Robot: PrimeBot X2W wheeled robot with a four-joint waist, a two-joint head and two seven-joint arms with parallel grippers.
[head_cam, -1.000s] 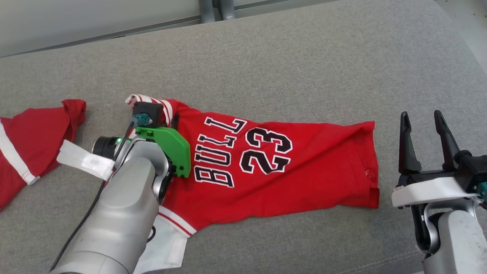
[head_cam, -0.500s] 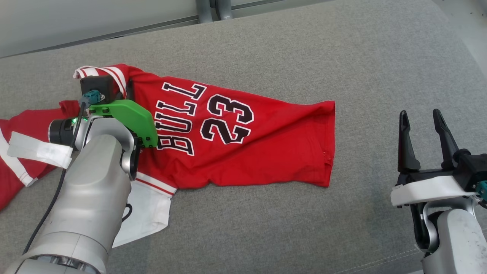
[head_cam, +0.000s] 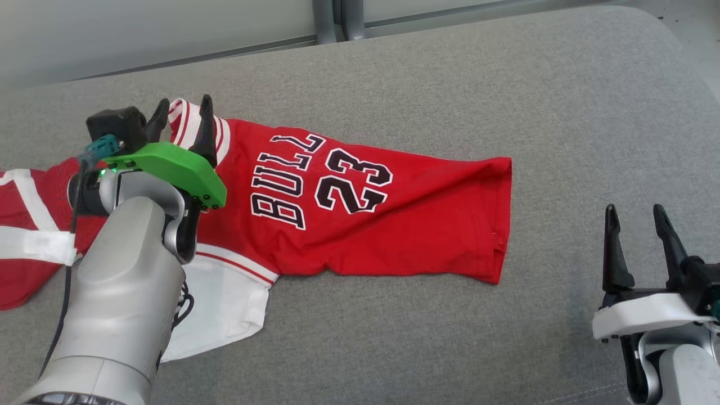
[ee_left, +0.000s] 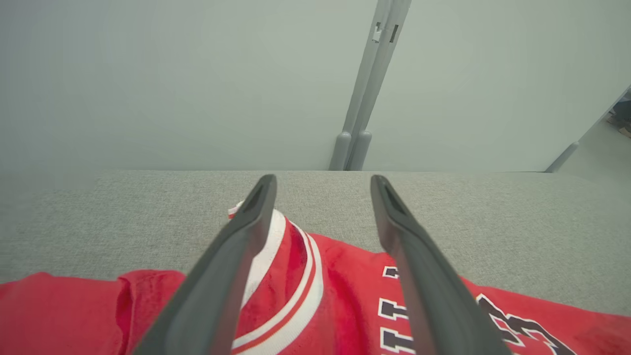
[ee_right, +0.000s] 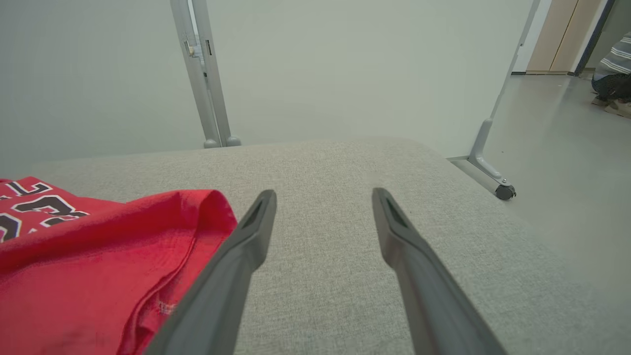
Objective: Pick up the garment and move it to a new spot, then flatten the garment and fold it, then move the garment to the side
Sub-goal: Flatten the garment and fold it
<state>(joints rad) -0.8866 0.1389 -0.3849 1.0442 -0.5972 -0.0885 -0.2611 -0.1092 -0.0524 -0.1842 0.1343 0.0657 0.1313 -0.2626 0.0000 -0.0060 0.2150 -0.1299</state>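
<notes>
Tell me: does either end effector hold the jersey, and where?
Nothing is held. The left end effector is open at the striped trim of the jersey; the right end effector is open too.

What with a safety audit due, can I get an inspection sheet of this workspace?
Surface: grey cushion, bare on the right.
Job's things: red jersey lies spread, print up, lightly wrinkled; white cloth at its near left edge.
Clutter: second red cloth at far left.
Hands: left hand open, fingers either side of the jersey's striped trim; right hand open over bare cushion, apart from the jersey.
Cables: black cable along the left arm, below a teal plug.
Surroundings: pale wall, grey posts; a person at far right.
</notes>
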